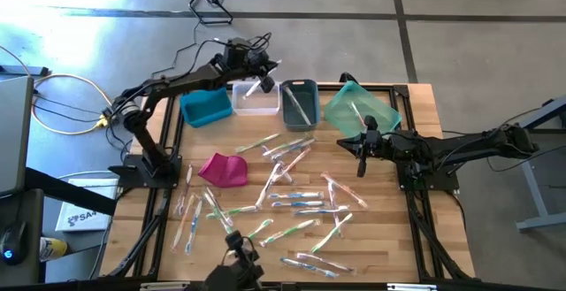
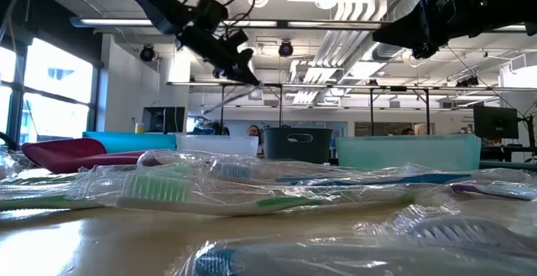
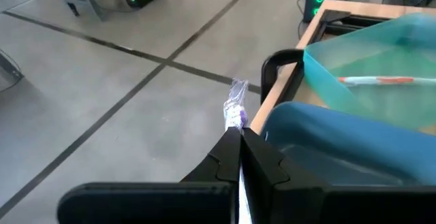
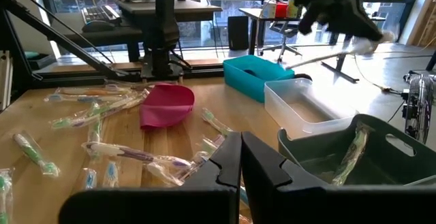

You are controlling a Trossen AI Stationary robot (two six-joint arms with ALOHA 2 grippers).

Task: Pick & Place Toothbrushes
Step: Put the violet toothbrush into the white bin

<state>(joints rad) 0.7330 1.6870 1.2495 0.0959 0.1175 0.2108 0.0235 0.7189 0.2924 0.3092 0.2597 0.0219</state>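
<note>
While visible in low view, toothbrush (image 3: 235, 112) in L tool (image 3: 240, 137)

One camera looks straight down, one sits level at tabletop height, and both wrist cameras face the bins (image 1: 299, 102).

Your right tool (image 4: 240, 157) hangs shut above the bench (image 4: 170, 139). Wrapped toothbrushes (image 4: 88, 108) lie scattered beside a magenta pouch (image 4: 167, 105). Past it you see a blue bin (image 4: 255, 74), a clear bin (image 4: 306, 108) and a grey bin (image 4: 368, 149) holding one toothbrush.
</note>
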